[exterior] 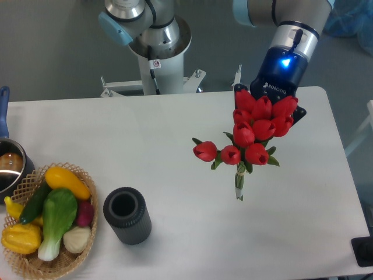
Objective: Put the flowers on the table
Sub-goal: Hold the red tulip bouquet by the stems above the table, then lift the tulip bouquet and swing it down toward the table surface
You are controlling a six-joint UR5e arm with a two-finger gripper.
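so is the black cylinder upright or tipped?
Upright. The cylinder stands on the table, its open mouth facing up and looking empty.

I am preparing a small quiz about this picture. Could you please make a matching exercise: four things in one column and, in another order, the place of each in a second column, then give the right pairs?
Things:
1. flowers
2. black cylinder
3. wicker basket
4. pot

Places:
A. at the left edge of the picture, partly cut off
B. at the near left corner of the table, holding vegetables
C. standing just right of the basket, open end up towards the camera
D. over the right half of the table, held in the gripper

Pairs: 1-D, 2-C, 3-B, 4-A
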